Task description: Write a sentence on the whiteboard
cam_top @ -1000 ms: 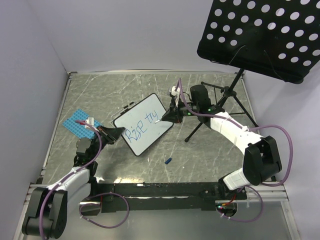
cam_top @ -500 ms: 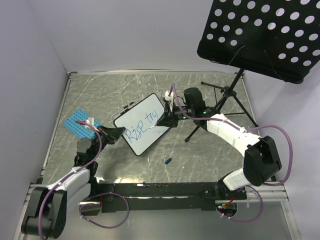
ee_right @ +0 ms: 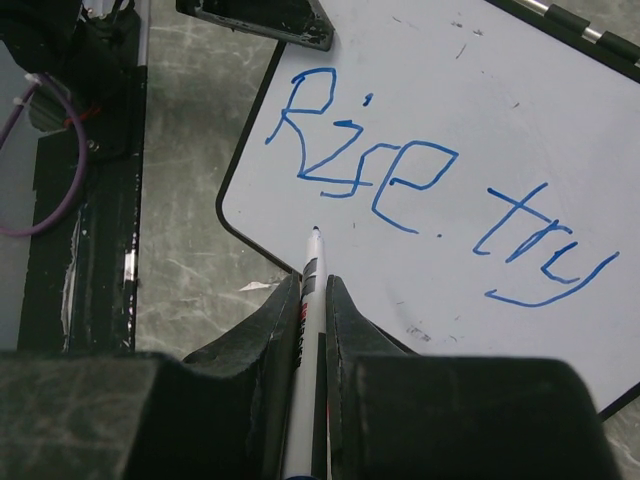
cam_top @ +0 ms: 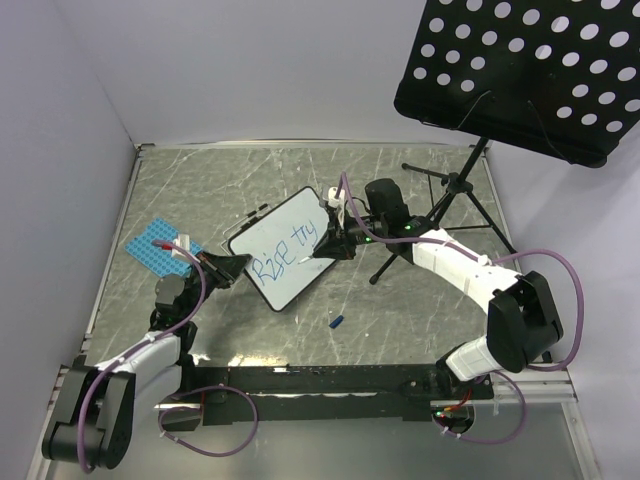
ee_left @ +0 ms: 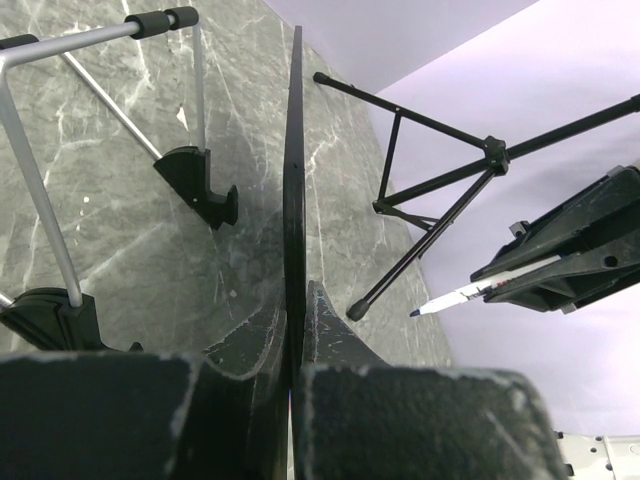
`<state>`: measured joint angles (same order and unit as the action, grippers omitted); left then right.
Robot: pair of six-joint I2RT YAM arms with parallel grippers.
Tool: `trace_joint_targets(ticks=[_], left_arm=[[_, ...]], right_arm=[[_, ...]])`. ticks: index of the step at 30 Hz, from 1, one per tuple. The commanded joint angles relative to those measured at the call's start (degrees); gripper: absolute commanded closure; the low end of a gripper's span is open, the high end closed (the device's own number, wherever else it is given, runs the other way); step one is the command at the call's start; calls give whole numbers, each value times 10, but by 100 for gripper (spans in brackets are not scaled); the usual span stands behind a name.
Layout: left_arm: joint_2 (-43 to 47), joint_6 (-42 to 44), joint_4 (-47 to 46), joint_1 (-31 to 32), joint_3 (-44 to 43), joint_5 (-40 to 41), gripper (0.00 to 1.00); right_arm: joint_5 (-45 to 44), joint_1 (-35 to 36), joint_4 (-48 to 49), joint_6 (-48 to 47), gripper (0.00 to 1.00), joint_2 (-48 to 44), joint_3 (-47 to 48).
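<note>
Under both arms lies the grey marble table (cam_top: 420, 300), with the black music stand (cam_top: 520, 70) standing beyond and to the right of the right gripper (cam_top: 325, 244). Between the two sets of jaws sits the whiteboard (cam_top: 285, 250). The left gripper (cam_top: 234, 267) has its jaws clamped shut on the board's near-left edge, steadying it. The right jaws are closed on a marker (ee_right: 310, 270) that points straight out ahead of them.

Over the last second the right gripper has shifted a little from beside the word "try" back toward the left gripper. The marker tip is now over bare white just beneath "Rise". Whether it touches the surface I cannot tell.

The sentence (ee_right: 400, 190) so far reads "Rise try" in blue on one line. Judging by the new position, that line is finished and a second is about to start below it.

A small blue piece (cam_top: 337, 322), probably the marker's cap, lies on the table nearer the bases than the right jaws.
</note>
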<state>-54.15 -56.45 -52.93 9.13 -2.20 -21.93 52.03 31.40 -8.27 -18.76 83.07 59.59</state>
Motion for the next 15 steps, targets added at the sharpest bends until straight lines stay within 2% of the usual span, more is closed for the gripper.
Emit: trace_joint_targets(ticks=[1, 15], left_arm=[[-7, 5, -69, 5, 57, 2, 99], [-19, 7, -87, 8, 60, 2, 99]], right_arm=[[22, 3, 12, -14, 100, -4, -3], [30, 4, 12, -15, 100, 9, -4]])
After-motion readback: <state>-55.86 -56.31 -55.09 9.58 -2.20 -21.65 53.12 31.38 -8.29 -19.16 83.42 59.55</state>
